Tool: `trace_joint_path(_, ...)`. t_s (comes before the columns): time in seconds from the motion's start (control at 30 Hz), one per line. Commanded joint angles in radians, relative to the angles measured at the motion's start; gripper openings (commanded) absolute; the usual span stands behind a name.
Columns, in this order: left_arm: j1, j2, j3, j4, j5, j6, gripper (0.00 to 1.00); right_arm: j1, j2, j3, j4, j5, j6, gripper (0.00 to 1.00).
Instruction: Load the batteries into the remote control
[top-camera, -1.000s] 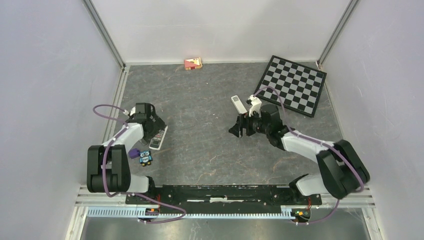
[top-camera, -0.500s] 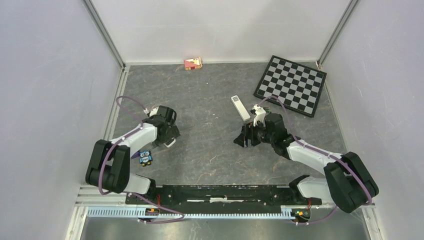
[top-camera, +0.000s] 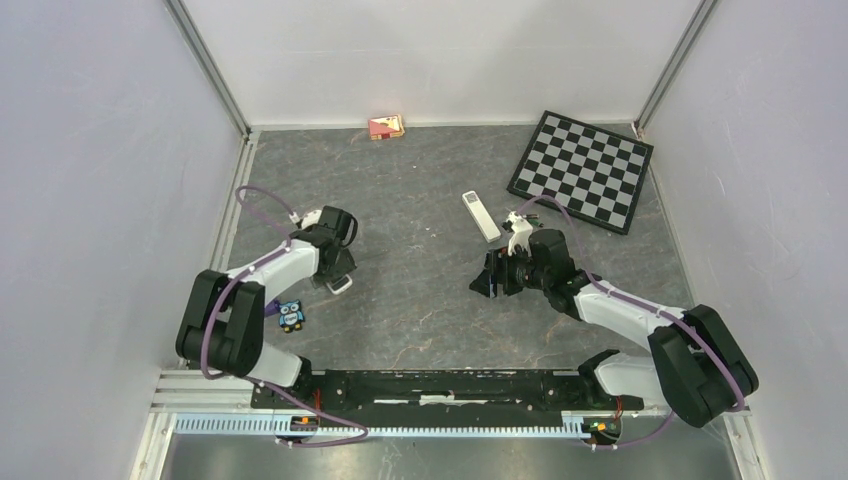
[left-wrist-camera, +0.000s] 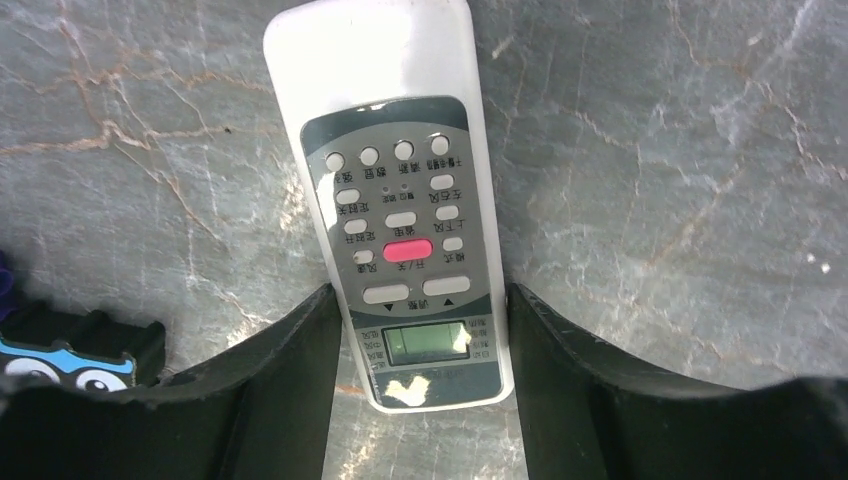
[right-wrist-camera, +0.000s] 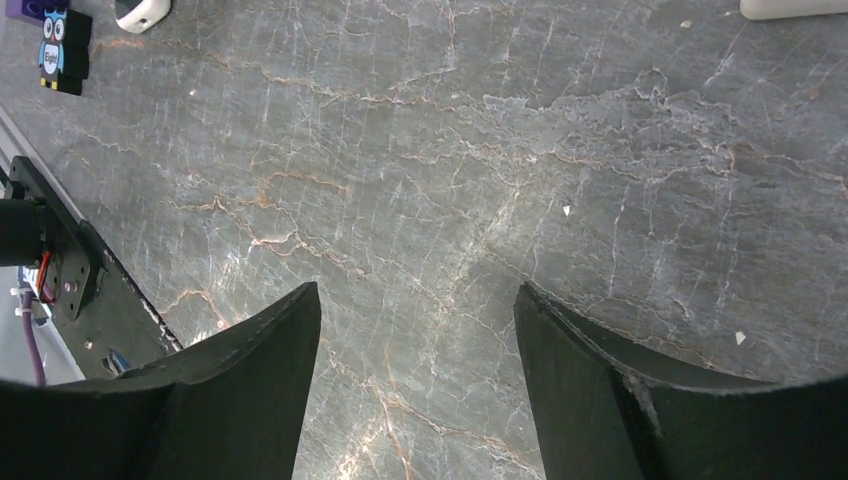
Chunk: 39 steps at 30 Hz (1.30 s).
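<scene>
1. Two remotes lie on the table (top-camera: 420, 310). The remote control (left-wrist-camera: 400, 200) sits left of centre, buttons up, under the left gripper (left-wrist-camera: 420, 292). A second remote (top-camera: 481, 216) lies well apart, near the chessboard (top-camera: 580, 170).
2. Left gripper: jaws astride the display end of the remote control; both fingers (left-wrist-camera: 290, 370) meet its long edges, so it reads as clamped.
3. Right gripper (right-wrist-camera: 415, 400): jaws apart, nothing between them, hovering over bare table.
4. Batteries: none can be made out in any view; location unknown.
5. Hazards, as judgement:
   - the hold is at one end of a long body; a lift could let the far end droop or pivot;
   - the casing looks smooth and hard; slip between the fingers is likely under light pressure;
   - the face is up, so the battery bay is presumably underneath; a turn-over is needed and risks a drop;
   - the owl toy (top-camera: 291, 316) sits near; a swing of the arm could knock it;
   - slim round cells would roll on so flat a surface.
6. Materials:
   - remote control: glossy white plastic, rounded oblong; grey panel, small pale oval buttons, one pink-red, a small greenish display;
   - table: flat grey marbled surface with tan veins;
   - fingers: matte black, curved.
</scene>
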<state>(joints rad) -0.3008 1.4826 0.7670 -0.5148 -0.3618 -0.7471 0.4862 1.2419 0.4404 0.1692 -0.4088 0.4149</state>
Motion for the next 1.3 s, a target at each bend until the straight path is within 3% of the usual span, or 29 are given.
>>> trace_joint_path(0.0, -0.007, -0.101, -0.07, 0.051, 0.149, -0.023, 0.47, 0.001, -0.023, 0.046, -0.009, 0.006, -0.006, 0.76)
trace_joint_path(0.23, -0.059, -0.249, -0.069, 0.09, 0.562, 0.027, 0.45, 0.002, -0.007, 0.069, 0.05, -0.06, 0.058, 0.78)
trace_joint_path(0.37, -0.099, -0.288, -0.057, 0.173, 0.789, 0.042, 0.45, 0.002, -0.044, 0.025, 0.214, -0.104, 0.267, 0.83)
trace_joint_path(0.5, -0.123, -0.325, -0.048, 0.263, 0.915, 0.06, 0.45, 0.004, -0.087, -0.016, 0.446, -0.096, 0.532, 0.89)
trace_joint_path(0.63, -0.124, -0.338, -0.059, 0.435, 1.069, -0.02, 0.47, 0.022, -0.045, 0.081, 0.467, -0.128, 0.627, 0.98)
trace_joint_path(0.8, -0.134, -0.344, -0.05, 0.623, 1.142, -0.155, 0.47, 0.066, -0.018, 0.114, 0.525, -0.064, 0.733, 0.98)
trace_joint_path(0.97, -0.14, -0.337, -0.064, 0.805, 1.173, -0.292, 0.47, 0.081, 0.055, 0.085, 0.838, -0.054, 0.965, 0.98)
trace_joint_path(1.2, -0.152, -0.328, -0.06, 0.896, 1.178, -0.346, 0.46, 0.124, 0.098, 0.149, 0.717, -0.03, 0.948, 0.98)
trace_joint_path(1.27, -0.156, -0.33, -0.062, 0.901, 1.179, -0.346, 0.46, 0.124, 0.096, 0.14, 0.751, -0.004, 0.956, 0.98)
